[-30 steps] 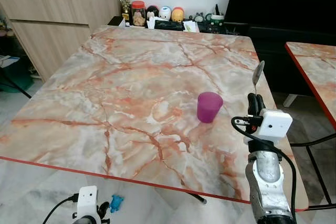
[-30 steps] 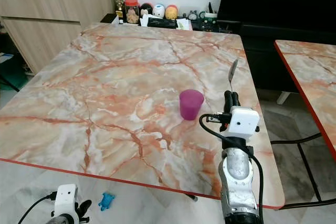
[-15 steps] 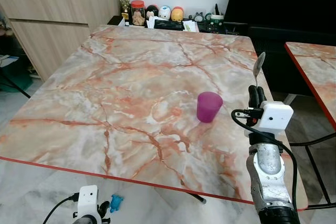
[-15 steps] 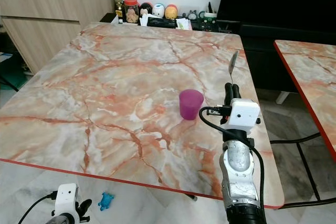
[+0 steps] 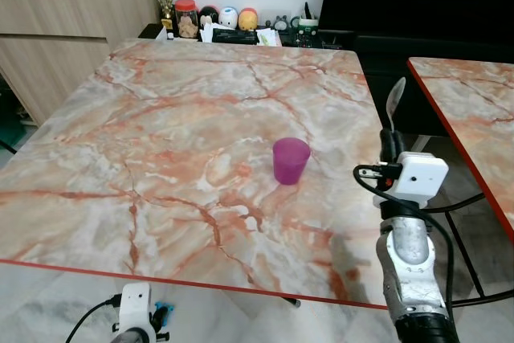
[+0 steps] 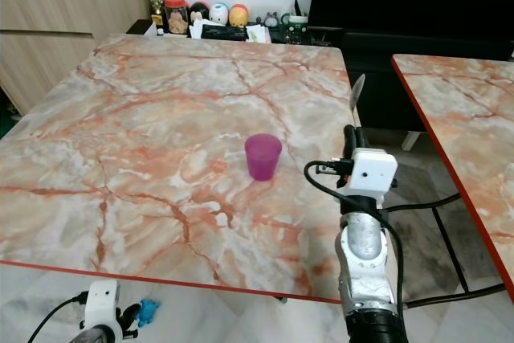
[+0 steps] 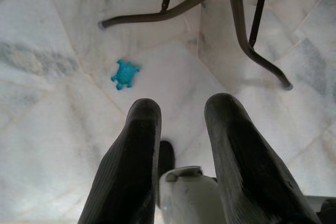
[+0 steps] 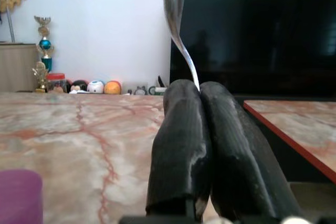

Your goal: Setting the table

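A: Where's the spoon point(image 5: 394, 102)?
B: Standing upright, pinched in the right gripper point(image 5: 389, 144) over the table's point(image 5: 161, 118) right edge, well to the right of the purple cup point(image 5: 290, 160).
A: Any change?
B: The camera is shifting; the spoon isn't. It's awaiting placement. The left gripper point(image 7: 181, 145) is hanging spread above the floor.

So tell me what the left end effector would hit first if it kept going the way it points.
The left end effector points down at the pale marble floor, so probably bare floor first, short of the blue toy and table legs.
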`<state>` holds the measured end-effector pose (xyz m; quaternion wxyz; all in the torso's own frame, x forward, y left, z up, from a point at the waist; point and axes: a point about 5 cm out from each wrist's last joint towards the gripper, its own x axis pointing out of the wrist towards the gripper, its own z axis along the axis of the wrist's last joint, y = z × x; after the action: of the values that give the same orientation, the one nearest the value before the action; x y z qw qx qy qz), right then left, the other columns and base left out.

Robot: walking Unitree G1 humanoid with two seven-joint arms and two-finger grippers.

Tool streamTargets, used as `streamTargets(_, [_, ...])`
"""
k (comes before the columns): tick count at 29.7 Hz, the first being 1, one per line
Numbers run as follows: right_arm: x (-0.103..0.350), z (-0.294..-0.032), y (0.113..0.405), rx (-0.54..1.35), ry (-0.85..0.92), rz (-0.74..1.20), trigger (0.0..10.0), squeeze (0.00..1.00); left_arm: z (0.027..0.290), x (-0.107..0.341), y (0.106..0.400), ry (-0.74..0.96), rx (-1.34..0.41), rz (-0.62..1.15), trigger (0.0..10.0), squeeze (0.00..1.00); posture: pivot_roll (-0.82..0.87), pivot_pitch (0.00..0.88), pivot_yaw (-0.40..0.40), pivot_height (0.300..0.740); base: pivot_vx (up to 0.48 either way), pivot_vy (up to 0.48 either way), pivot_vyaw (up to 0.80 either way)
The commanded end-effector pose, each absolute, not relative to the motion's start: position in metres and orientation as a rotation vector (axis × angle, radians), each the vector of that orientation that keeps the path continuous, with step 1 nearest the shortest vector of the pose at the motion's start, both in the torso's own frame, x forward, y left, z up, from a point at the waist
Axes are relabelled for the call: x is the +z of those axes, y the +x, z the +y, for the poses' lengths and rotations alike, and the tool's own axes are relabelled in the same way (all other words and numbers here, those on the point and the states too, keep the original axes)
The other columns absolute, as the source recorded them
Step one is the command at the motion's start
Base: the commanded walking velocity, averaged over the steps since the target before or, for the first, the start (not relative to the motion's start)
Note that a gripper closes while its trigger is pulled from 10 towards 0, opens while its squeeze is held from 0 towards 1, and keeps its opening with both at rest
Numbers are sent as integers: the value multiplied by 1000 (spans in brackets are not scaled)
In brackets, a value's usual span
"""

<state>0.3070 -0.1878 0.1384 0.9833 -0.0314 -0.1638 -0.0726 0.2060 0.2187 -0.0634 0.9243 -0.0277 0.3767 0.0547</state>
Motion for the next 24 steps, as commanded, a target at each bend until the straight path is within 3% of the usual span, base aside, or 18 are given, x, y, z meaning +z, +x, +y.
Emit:
streamTargets(1, [141,-184,310,-134,-55,-331,10000,0,219,-65,203,-53,116,783,10000,0,107,0,-40,740,0,-360,0])
streamTargets(16, [142,-185,312,-137,-55,-331,10000,0,218,-66,202,-57,115,785,10000,0,106,0,-41,740,0,-357,0])
streamTargets(24, [143,-185,312,-132,-54,-336,10000,0,218,-66,202,-59,117,786,10000,0,105,0,-41,740,0,-356,-345])
